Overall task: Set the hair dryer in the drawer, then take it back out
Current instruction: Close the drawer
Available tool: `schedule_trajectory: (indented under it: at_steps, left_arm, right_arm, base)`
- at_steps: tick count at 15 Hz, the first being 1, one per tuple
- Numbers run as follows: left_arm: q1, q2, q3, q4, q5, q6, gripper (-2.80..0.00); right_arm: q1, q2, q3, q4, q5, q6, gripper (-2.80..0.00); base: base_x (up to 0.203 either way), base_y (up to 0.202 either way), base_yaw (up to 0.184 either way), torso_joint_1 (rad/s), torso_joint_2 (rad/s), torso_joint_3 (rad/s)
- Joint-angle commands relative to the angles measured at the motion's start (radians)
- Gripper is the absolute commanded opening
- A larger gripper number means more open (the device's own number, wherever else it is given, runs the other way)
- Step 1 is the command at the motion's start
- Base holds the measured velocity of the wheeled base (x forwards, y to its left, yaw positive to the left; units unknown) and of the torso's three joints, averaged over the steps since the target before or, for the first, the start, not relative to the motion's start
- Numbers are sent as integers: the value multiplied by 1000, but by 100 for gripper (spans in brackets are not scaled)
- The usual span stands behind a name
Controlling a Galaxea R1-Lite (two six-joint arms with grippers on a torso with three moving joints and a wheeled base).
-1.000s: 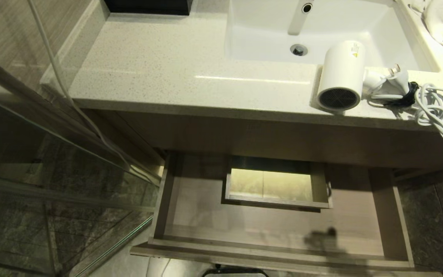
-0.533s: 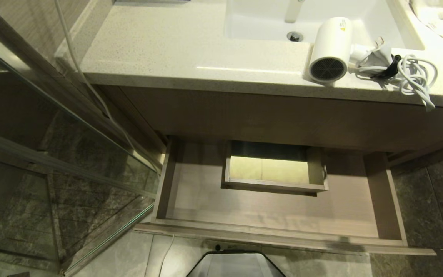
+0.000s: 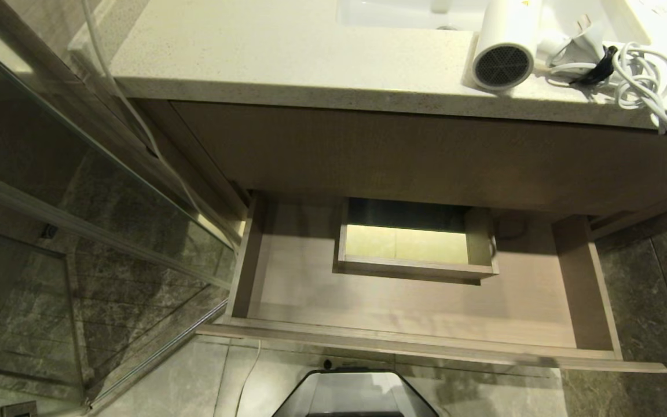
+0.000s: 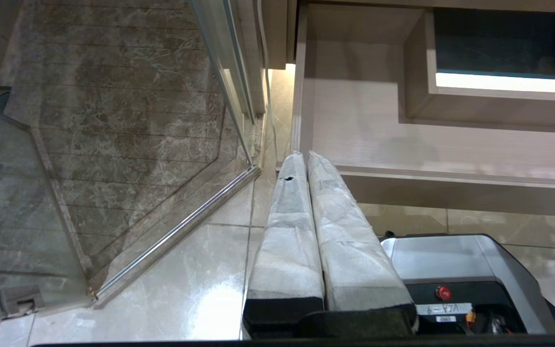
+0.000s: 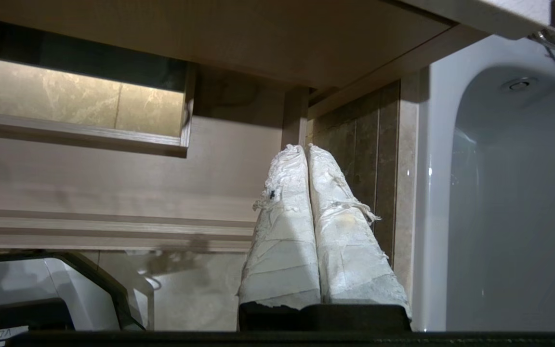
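A: Starting with the largest item. What is the tabletop (image 3: 287,58) carrying?

B: It is carrying the dryer (image 3: 504,49), which is lying on its side at the front edge, right of centre, its dark grille facing outward. Its cord (image 3: 640,78) is lying bundled just beside it on the right, with a loop hanging over the edge. A panel (image 3: 426,156) is running beneath the tabletop.

A: And the drawer (image 3: 414,313)?

B: It is standing pulled out below the panel, holding nothing. The boxed cutout (image 3: 411,243) is sitting at its rear centre.

A: Left hand (image 4: 306,159)?

B: It is hanging near the drawer's front left corner, above the floor (image 4: 200,270), fingers pressed together, gripping nothing. The robot's base (image 4: 455,270) is showing below it.

A: Right hand (image 5: 305,150)?

B: It is pointing toward the drawer's right side, fingers likewise pressed together, gripping nothing. A white tub (image 5: 508,202) is standing beside it.

A: Are either of them touching the dryer?

B: No. Both are hanging well below it.
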Motion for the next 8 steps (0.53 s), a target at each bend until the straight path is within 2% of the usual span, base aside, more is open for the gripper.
schedule_trajectory:
  at_steps: [1, 7, 8]
  left_arm:
    - [0, 0, 2, 0, 0, 0, -280]
    - [1, 0, 0, 0, 0, 0, -280]
    - [1, 0, 2, 0, 0, 0, -280]
  right_arm:
    - [0, -1, 8, -2, -1, -2, -280]
    - [0, -4, 29, -15, -11, -2, -280]
    - [0, 2, 34, -32, -48, -2, -280]
  base:
    - [0, 0, 0, -210, 388, 181]
    - [0, 0, 0, -280, 519, 236]
    - [0, 0, 0, -310, 549, 242]
